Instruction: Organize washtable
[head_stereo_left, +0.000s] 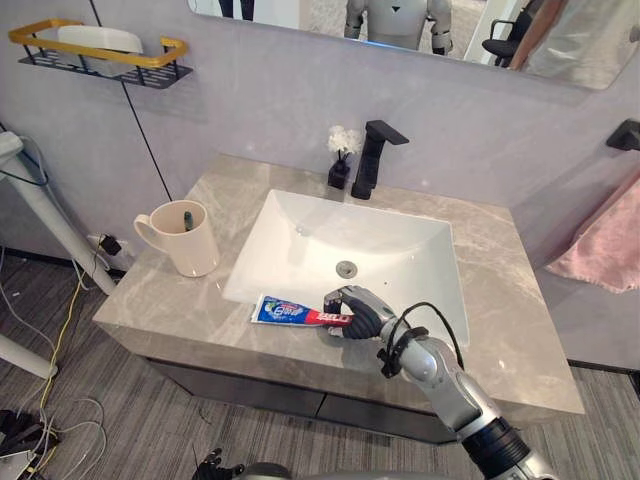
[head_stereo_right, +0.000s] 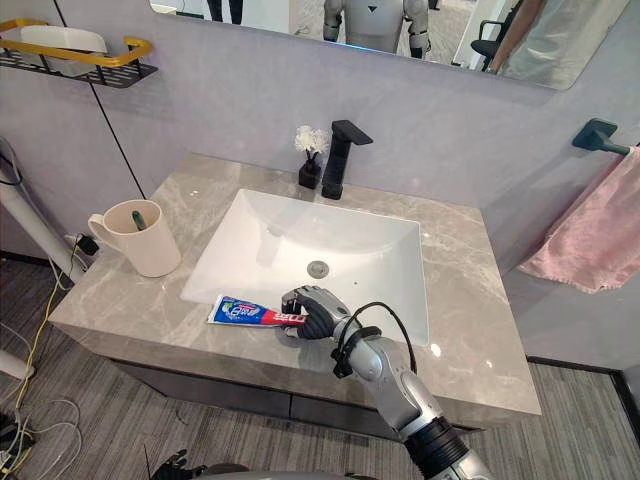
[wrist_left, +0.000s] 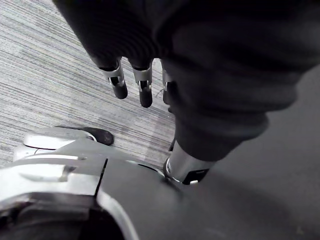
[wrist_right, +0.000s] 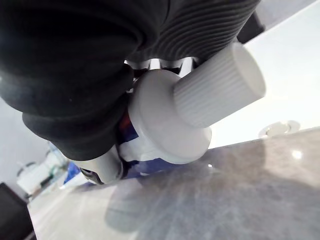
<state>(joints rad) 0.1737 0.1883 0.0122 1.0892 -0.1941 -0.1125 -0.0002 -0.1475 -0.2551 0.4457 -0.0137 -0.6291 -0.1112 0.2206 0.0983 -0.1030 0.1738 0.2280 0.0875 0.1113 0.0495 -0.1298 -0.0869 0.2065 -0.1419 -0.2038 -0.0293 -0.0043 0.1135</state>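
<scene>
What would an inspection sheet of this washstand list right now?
Surface: grey marble counter, white sink.
Job's things: toothpaste tube at the sink's front rim; cream mug at the left, something green inside.
Clutter: small flower vase beside the black faucet.
Hands: right hand curled round the tube's cap end; left hand hangs relaxed over carpet.
Cables: loose leads on the floor, left.
Surroundings: wall shelf, mirror, pink towel.

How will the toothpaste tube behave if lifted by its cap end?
Probably sags: the right hand grips the toothpaste tube at its cap end, the flat body lying along the counter. Likely light and squeezable, so a hard grip may dent it. The ribbed cap should resist slipping.
</scene>
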